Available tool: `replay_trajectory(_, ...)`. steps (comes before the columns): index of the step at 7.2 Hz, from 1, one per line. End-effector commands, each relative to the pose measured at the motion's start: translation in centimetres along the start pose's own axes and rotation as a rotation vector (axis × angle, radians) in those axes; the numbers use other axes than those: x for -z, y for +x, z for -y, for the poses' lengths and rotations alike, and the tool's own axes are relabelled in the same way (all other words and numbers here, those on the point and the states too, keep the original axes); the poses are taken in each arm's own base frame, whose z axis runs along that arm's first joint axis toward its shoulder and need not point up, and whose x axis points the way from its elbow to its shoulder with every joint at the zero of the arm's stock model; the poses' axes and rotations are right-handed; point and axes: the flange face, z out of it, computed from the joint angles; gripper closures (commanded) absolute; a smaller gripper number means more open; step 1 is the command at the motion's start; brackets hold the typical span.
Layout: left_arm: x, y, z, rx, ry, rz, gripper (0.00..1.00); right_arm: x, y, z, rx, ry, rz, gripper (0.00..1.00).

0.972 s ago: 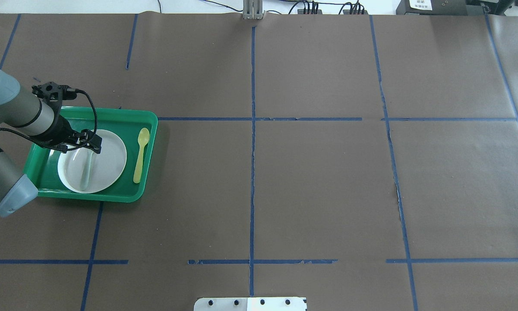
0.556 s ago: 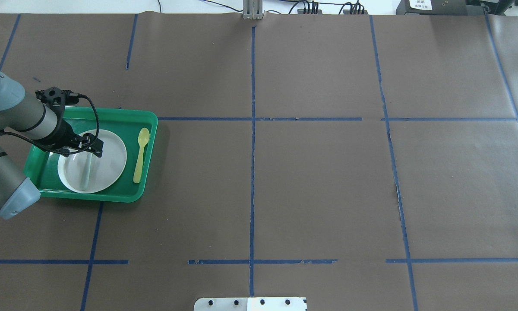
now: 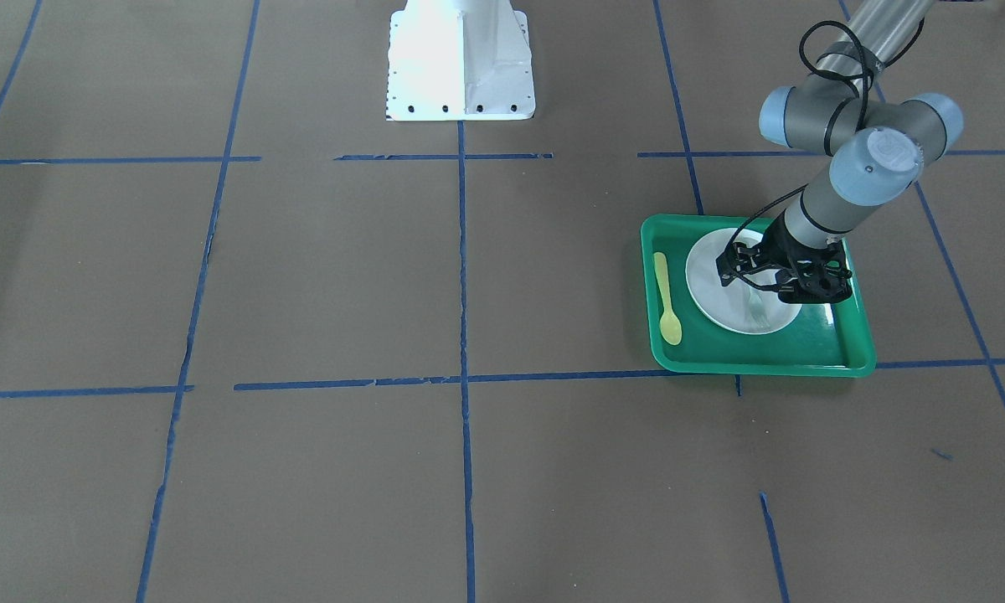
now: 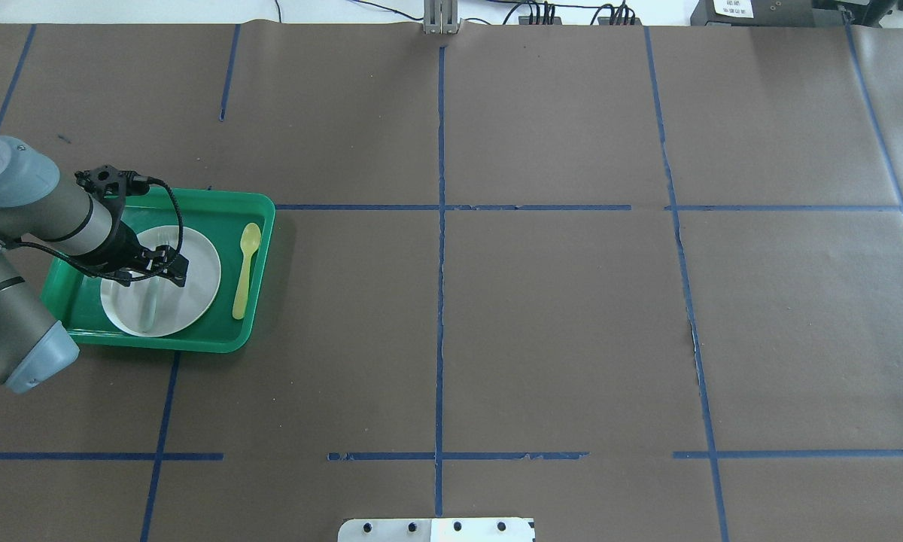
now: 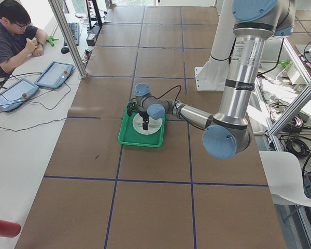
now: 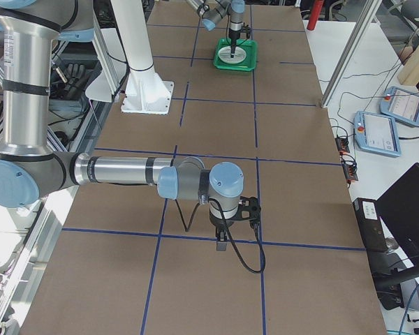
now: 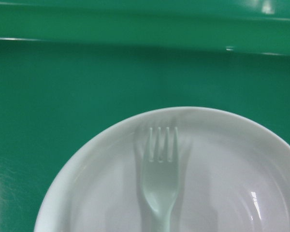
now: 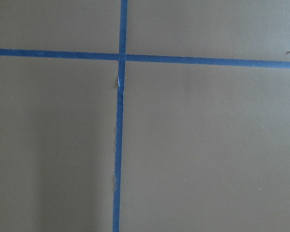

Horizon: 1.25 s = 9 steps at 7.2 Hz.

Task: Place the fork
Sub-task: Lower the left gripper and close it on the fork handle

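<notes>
The pale whitish-green fork [image 4: 149, 305] lies flat on a white plate [image 4: 196, 271] inside a green tray [image 4: 259, 226] at the table's left. In the left wrist view the fork [image 7: 159, 179] shows tines up on the plate [image 7: 232, 159], with no fingers in sight. My left gripper [image 4: 162, 275] hovers over the plate above the fork's handle, looks open and holds nothing; it also shows in the front view [image 3: 758, 285]. My right gripper [image 6: 222, 243] shows only in the exterior right view, low over bare table; I cannot tell its state.
A yellow plastic spoon [image 4: 244, 271] lies in the tray to the right of the plate. The white robot base plate [image 4: 436, 529] is at the near middle edge. Brown paper with blue tape lines covers the table. An operator sits beyond the table's far side.
My left gripper has moved a little toward the robot's side of the plate, along the fork. The fork, plate and spoon have not moved.
</notes>
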Motion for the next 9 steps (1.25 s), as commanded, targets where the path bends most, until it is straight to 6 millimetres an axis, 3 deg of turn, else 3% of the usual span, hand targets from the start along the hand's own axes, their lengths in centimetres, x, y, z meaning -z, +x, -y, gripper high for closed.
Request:
replay_trajectory(1,0.0,0.2,-0.1,-0.006,-0.001,-0.002,0.39,0.0,0.0,0.0,-0.002,0.000,0.000,0.00)
replay_trajectory(5,0.5,0.3,-0.2,-0.015,0.007,-0.007,0.97,0.0,0.0,0.0,0.000,0.000,0.000,0.00)
replay_trajectory(7,2.8,1.3,-0.7,-0.027,0.030,-0.038,1.00,0.0,0.0,0.0,0.000,0.000,0.000,0.00)
replay_trajectory(9,5.2,-0.8,-1.2,-0.015,0.059,-0.042,1.00,0.0,0.0,0.0,0.000,0.000,0.000,0.00)
